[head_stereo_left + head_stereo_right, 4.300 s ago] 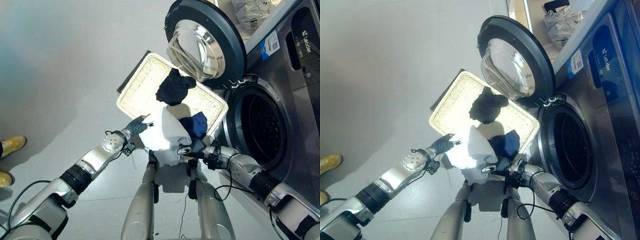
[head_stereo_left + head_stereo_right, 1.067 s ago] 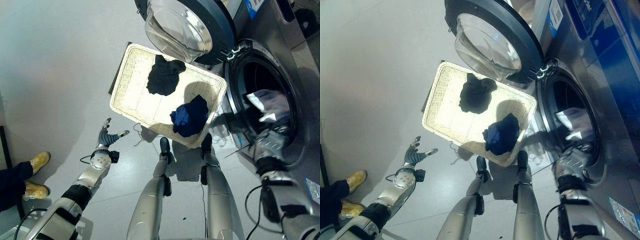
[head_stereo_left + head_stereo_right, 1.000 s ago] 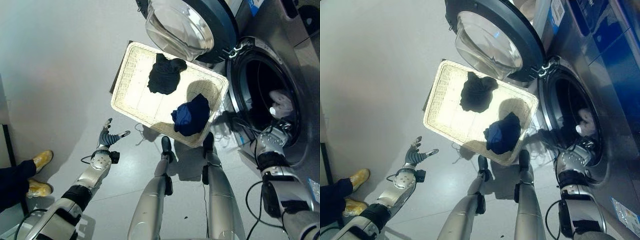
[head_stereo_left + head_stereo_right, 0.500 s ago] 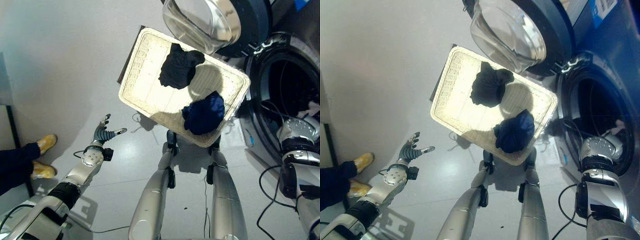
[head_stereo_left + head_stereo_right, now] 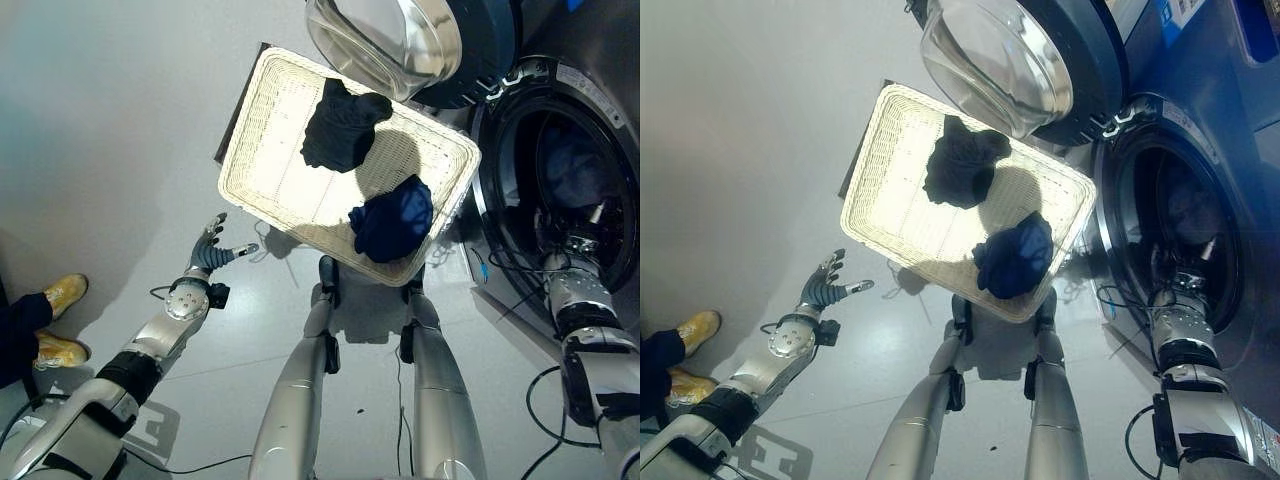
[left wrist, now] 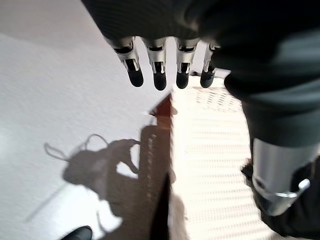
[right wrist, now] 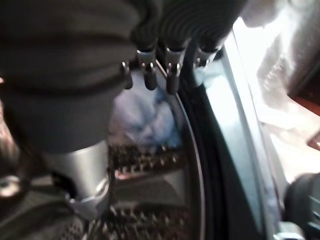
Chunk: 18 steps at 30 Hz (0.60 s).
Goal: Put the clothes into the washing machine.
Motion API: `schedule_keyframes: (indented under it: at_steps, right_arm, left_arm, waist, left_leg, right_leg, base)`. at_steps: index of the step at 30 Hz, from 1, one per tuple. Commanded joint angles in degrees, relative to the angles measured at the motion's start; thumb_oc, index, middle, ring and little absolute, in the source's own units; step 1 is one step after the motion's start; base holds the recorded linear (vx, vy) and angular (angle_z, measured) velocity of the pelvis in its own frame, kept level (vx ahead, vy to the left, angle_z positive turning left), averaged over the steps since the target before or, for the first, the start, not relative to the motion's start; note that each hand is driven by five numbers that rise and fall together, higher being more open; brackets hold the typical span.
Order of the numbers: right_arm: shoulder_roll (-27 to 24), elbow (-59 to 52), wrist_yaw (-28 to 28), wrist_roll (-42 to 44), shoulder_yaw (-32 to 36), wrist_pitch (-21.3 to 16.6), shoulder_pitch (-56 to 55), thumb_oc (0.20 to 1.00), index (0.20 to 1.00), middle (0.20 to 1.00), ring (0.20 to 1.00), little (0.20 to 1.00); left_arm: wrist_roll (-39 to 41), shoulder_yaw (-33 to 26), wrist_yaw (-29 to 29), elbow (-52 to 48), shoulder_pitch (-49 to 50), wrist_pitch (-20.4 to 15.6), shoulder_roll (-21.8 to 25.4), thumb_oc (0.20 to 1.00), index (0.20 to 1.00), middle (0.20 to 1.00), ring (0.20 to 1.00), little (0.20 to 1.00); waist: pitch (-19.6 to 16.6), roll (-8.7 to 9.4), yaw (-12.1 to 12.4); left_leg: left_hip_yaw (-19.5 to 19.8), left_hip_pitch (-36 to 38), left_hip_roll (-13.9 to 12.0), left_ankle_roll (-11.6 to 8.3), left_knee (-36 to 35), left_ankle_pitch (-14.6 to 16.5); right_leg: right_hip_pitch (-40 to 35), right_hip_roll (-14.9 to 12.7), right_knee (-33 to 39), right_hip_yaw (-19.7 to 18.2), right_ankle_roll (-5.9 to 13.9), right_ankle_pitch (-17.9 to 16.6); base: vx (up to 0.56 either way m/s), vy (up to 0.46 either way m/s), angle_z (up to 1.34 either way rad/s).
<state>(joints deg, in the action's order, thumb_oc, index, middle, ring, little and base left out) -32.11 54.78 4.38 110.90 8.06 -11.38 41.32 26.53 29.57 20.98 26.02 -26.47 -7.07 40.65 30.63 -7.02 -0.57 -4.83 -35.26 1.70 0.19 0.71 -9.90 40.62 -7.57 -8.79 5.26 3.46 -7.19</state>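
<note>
Right hand (image 5: 1181, 292) inside round steel drum (image 5: 1160, 225)

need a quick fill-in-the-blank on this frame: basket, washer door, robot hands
1. The white basket holds ____ bundles of dark clothes.
2. The washing machine door is ____.
3. The left robot hand hovers with fingers spread, holding ____.
4. The right robot hand is at the mouth of the ____.

Missing words: two; open; nothing; drum

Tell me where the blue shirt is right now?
In the left eye view the blue shirt lies in the white basket on the floor, at the end nearest the washer, with the black clothes beside it.
</note>
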Motion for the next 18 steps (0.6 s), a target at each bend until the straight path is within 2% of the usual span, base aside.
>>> schedule_keyframes:
  at_steps: [1, 5, 7, 10, 14, 15, 18]
  right_arm:
    - [-1.71, -3.85, 2.75, -0.49, -1.14, -6.41, -3.57, 1.0, 1.0, 1.0, 1.0, 1.0]
    - [2.42, -7.21, 2.34, -2.03, -1.28, -9.49, -6.51, 1.0, 1.0, 1.0, 1.0, 1.0]
    - [5.38, -9.97, -0.49, -8.05, -2.51, -11.55, -9.61, 1.0, 1.0, 1.0, 1.0, 1.0]
    - [7.95, -12.38, -5.2, -19.48, -5.27, -13.61, -12.77, 1.0, 1.0, 1.0, 1.0, 1.0]
    - [9.08, -12.76, -7.65, -29.47, -9.25, -12.24, -15.33, 1.0, 1.0, 1.0, 1.0, 1.0]
    - [9.47, -12.06, -6.78, -31.57, -10.75, -10.33, -15.91, 1.0, 1.0, 1.0, 1.0, 1.0]
    - [9.98, -11.85, -6.27, -33.47, -12.24, -9.56, -16.56, 1.0, 1.0, 1.0, 1.0, 1.0]
  left_arm:
    - [-1.29, -4.22, 3.96, 0.3, 0.8, -3.21, -1.94, 1.0, 1.0, 1.0, 1.0, 1.0]
    - [-3.6, -5.76, 7.98, -0.13, 1.28, -4.99, -3.49, 1.0, 1.0, 1.0, 1.0, 1.0]
    - [-7.76, -6.08, 10.66, -1.19, 1.75, -6.04, -4.61, 1.0, 1.0, 1.0, 1.0, 1.0]
    - [-12.49, -5.3, 11.54, -3.25, 1.31, -5.28, -5.35, 1.0, 1.0, 1.0, 1.0, 1.0]
    - [-14.4, -3.02, 9.12, -4.18, -0.31, -3.52, -5.84, 1.0, 1.0, 1.0, 1.0, 1.0]
    - [-16.21, -1.68, 8.98, -3.87, -1.67, -2.74, -5.73, 1.0, 1.0, 1.0, 1.0, 1.0]
    - [-17.93, -0.43, 9.61, -3.84, -3.22, -1.72, -5.47, 1.0, 1.0, 1.0, 1.0, 1.0]
  waist:
    - [-0.84, -3.2, 0.5]
    - [-0.84, -2.57, -0.06]
    - [-0.84, -2.06, -0.56]
    - [-0.84, -1.61, -1.23]
    - [-0.84, -1.19, -2.22]
    - [-0.84, -0.95, -2.67]
    - [-0.84, -0.72, -3.12]
  left_leg:
    - [-0.74, -1.89, 2.45, -2.6, 3.82, 3.3]
    - [-1.17, -1.74, 2.39, -2.41, 3.99, 3.6]
    - [-1.5, -1.24, 2.45, -2.28, 4.27, 4.19]
    - [-1.98, -1.44, 2.59, -2.12, 4.79, 4.2]
    - [-2.76, -1.04, 2.72, -2.05, 5.9, 5.08]
    - [-3.23, -1.15, 2.71, -2.06, 6.41, 5.38]
    - [-3.74, -1.2, 2.66, -2.04, 6.61, 5.53]
  right_leg:
    - [-0.07, 5.01, -4.57, 2.83, 0.41, 5.02]
    - [-0.09, 5.26, -4.06, 2.37, 0.57, 4.53]
    - [-0.58, 5.33, -3.74, 1.99, 0.6, 4.61]
    - [-0.53, 5.29, -2.97, 1.62, 0.55, 3.66]
    - [-0.83, 5.11, -2.67, 1.03, 0.71, 3.44]
    - [-0.75, 5.0, -2.42, 0.75, 0.84, 3.16]
    - [-0.74, 4.94, -2.02, 0.44, 0.9, 2.87]
  base:
    - [-0.02, 0.073, 0.01]
    - [-0.02, 0.083, -0.01]
    - [-0.03, 0.104, -0.01]
    - [-0.02, 0.1, -0.01]
    - [-0.02, 0.124, -0.03]
    - [-0.02, 0.135, -0.06]
    - [-0.01, 0.075, -0.09]
